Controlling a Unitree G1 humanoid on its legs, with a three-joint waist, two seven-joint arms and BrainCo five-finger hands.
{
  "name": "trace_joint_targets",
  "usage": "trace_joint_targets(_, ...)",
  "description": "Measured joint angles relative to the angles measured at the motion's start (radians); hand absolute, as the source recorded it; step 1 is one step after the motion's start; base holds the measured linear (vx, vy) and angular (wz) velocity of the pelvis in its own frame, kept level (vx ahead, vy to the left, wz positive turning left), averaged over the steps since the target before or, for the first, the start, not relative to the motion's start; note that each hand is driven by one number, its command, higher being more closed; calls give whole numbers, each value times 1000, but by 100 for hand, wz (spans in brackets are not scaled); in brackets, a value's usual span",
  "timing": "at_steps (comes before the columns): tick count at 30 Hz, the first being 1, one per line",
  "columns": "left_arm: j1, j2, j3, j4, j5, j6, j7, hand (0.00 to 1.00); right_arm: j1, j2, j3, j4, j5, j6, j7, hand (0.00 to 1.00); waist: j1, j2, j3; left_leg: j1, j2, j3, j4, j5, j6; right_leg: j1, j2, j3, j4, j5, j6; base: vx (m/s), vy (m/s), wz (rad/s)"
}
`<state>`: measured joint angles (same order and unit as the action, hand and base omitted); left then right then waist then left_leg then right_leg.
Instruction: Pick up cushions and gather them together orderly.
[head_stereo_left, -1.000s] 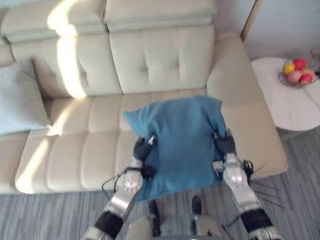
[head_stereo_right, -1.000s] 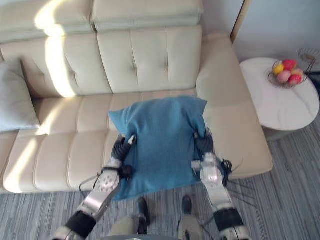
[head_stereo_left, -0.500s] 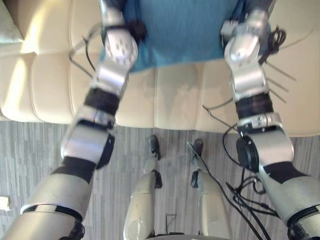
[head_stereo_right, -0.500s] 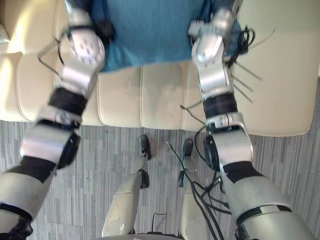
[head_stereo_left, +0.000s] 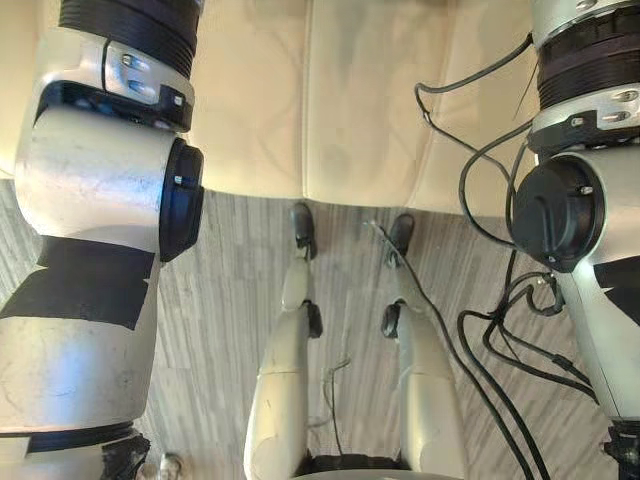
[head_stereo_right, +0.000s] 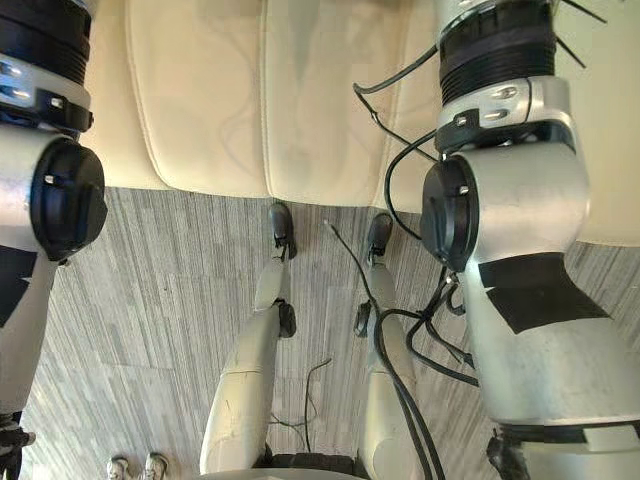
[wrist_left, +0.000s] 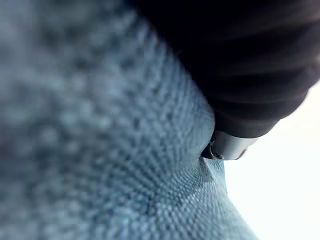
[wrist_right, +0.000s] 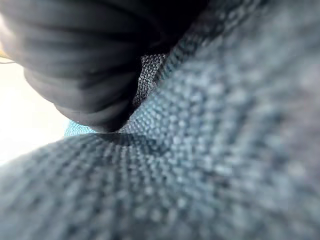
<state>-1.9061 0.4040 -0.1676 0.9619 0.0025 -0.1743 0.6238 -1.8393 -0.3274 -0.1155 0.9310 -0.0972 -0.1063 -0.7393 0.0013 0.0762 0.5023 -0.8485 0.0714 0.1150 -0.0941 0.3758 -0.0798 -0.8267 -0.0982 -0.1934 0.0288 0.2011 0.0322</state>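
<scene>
Cushion (wrist_left: 100, 125) pressed tight against left hand (wrist_left: 250, 75) and right hand (wrist_right: 75, 50) — sofa (head_stereo_left: 370, 100) front stands close ahead, with open floor (head_stereo_left: 230, 300) below it between the arms.

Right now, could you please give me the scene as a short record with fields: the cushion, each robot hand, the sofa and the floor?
cushion: blue cushion of woven cloth, very close in both wrist views
left robot hand: left robot hand, its dark ribbed cover against the blue cloth
right robot hand: right robot hand, its dark cover likewise against the cloth
grip: cannot tell for either
sofa: cream sofa, front edge of the seat between the two arms
floor: grey striped floor in front of the sofa
</scene>
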Motion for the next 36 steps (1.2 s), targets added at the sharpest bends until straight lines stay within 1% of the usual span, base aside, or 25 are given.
trace_joint_targets(2, 0, -3, 26, 13, -84, 4, -41, 0, 0, -13, 9, 35, 110, 0, 63, 0, 0, 0, 0, -33, 5, 4, 0, 0, 0, -23, 7, -2, -14, 9, -2, 43, 162, -6)
trace_joint_targets(4, 3, -10, 37, 31, -110, 7, -61, 0, 1, -17, 12, 66, 166, 2, 91, 0, 2, 0, 0, -42, 9, 10, 0, 0, 0, -31, 10, -2, -17, 10, -4, 45, 118, -4)
trace_joint_targets(6, 27, -27, 75, 31, -142, 16, -102, 0, 22, -14, 27, 84, 284, 2, 151, 0, 7, -3, 2, -46, 18, 28, 0, 0, 0, -36, 12, 1, -17, 10, -4, 69, 143, -7)
trace_joint_targets(8, 77, -35, 107, 31, -148, 16, -135, 0, 55, -13, 73, 84, 337, 2, 205, 0, 9, -3, 2, -40, 27, 40, 0, 0, 0, -35, 18, 5, -12, 10, -4, 73, 116, -9)
trace_joint_targets(10, 124, -37, 135, 31, -148, 15, -167, 0, 73, -17, 109, 84, 371, -3, 245, 0, 8, -3, 2, -31, 36, 51, 0, 0, 0, -33, 25, 10, -4, 10, -4, 76, 124, -13)
trace_joint_targets(13, 198, -38, 140, 30, -158, 12, -207, 0, 110, -31, 168, 77, 404, -5, 307, 0, 8, -3, 1, 2, 47, 71, 0, -1, -1, -14, 34, 23, 10, 10, -4, 27, 86, -13)
trace_joint_targets(17, 270, -38, 149, 25, -207, 6, -234, 0, 183, -53, 194, 60, 408, -11, 352, 0, 8, -4, 1, 48, 61, 82, 0, -3, -3, 28, 47, 30, 12, 10, -4, -24, 63, -7)
trace_joint_targets(18, 310, -37, 157, 10, -219, -7, -240, 0, 220, -63, 197, 29, 408, -21, 360, 0, 8, -4, 1, 65, 69, 85, 0, -21, -24, 44, 55, 30, 11, 9, -5, -65, 53, -7)
trace_joint_targets(19, 355, -37, 172, -21, -236, -11, -252, 0, 261, -78, 196, -21, 408, -26, 371, 0, 9, -4, 1, 84, 78, 86, 0, -50, -34, 61, 62, 29, 11, 7, -8, -74, 52, -9)
trace_joint_targets(20, 383, -36, 177, -43, -243, -12, -252, 0, 285, -86, 194, -56, 408, -28, 371, 0, 8, -4, 1, 94, 81, 86, 0, -65, -24, 71, 66, 28, 11, 7, -8, -88, 56, -3)
trace_joint_targets(21, 455, -37, 178, -103, -264, -22, -252, 0, 354, -108, 191, -150, 408, -37, 371, 0, 6, -6, -3, 110, 83, 88, -1, -76, -13, 88, 68, 27, 11, 7, -8, -92, 64, 3)
trace_joint_targets(22, 558, -35, 179, -193, -280, -40, -252, 0, 452, -131, 182, -275, 403, -51, 370, 0, 9, -9, -34, 111, 86, 110, -1, -94, -2, 89, 65, 26, 9, 6, -10, -72, 59, 10)
trace_joint_targets(23, 612, -30, 180, -248, -288, -47, -252, 0, 503, -145, 175, -349, 401, -57, 370, 0, 7, -11, -40, 120, 86, 123, -1, -111, -11, 98, 61, 28, 10, 0, -16, -45, 32, 18)
trace_joint_targets(24, 723, -15, 182, -358, -307, -57, -251, 0, 621, -174, 162, -508, 390, -68, 368, 0, -1, -12, -39, 152, 88, 151, -1, -121, -20, 129, 56, 28, 10, -7, -12, -17, -14, 12)
trace_joint_targets(25, 857, 6, 186, -457, -322, -72, -250, 0, 764, -190, 162, -650, 360, -80, 369, 0, -1, -12, -42, 198, 96, 162, -1, -97, 8, 177, 63, 29, 12, -22, -11, -24, -27, 9)
trace_joint_targets(26, 933, 9, 185, -503, -325, -83, -250, 0, 850, -193, 163, -710, 349, -90, 370, 0, -1, -16, -67, 209, 94, 163, 0, -97, 12, 183, 62, 30, 26, -39, -9, 24, -51, 6)
trace_joint_targets(27, 1106, 9, 175, -601, -327, -110, -251, 0, 1035, -192, 164, -817, 319, -115, 373, 0, -2, -22, -146, 210, 90, 159, -1, -112, 20, 169, 54, 27, 68, -82, -7, 91, -54, 23)
trace_joint_targets(28, 1255, 3, 172, -695, -332, -129, -260, 0, 1200, -190, 162, -906, 287, -130, 385, 0, -2, -28, -154, 259, 83, 160, -1, -112, 23, 200, 43, 21, 113, -121, -5, 122, -57, 31)
trace_joint_targets(29, 1323, -6, 171, -731, -336, -137, -274, 0, 1276, -187, 161, -937, 271, -138, 403, 0, -3, -29, -155, 283, 79, 156, 0, -110, 25, 218, 38, 15, 133, -140, -5, 130, -54, 44)
trace_joint_targets(30, 1458, -25, 158, -778, -336, -147, -299, 0, 1418, -165, 165, -962, 241, -151, 438, 0, -5, -34, -167, 324, 67, 147, 0, -110, 25, 251, 23, 4, 169, -178, -4, 100, -45, 39)
trace_joint_targets(31, 1518, -36, 146, -790, -335, -147, -312, 0, 1479, -146, 167, -962, 230, -152, 460, 0, -4, -35, -184, 334, 65, 143, 0, -110, 25, 259, 19, 0, 184, -193, -3, 147, -58, 47)
trace_joint_targets(32, 1629, -57, 115, -796, -334, -146, -347, 0, 1596, -92, 171, -955, 202, -151, 500, 0, 2, -43, -209, 363, 58, 133, 0, -111, 24, 285, 9, -3, 209, -222, -1, 167, -65, 39)
trace_joint_targets(33, 1697, -72, 87, -796, -329, -142, -372, 0, 1667, -53, 175, -944, 190, -151, 533, 0, 7, -49, -214, 393, 54, 133, 0, -114, 21, 312, 5, -2, 223, -240, -1, 184, -78, 40)
trace_joint_targets(35, 1859, -127, 34, -755, -295, -135, -440, 0, 1794, 38, 208, -826, 126, -152, 611, 0, 12, -65, -246, 476, 43, 120, 0, -138, 8, 387, 0, 3, 243, -277, 2, 128, -68, 19)
trace_joint_targets(36, 1890, -147, 26, -722, -282, -133, -457, 0, 1812, 59, 210, -773, 110, -152, 628, 0, 11, -66, -263, 493, 42, 112, 0, -146, 10, 404, 0, 2, 244, -283, 4, 93, -50, 9)
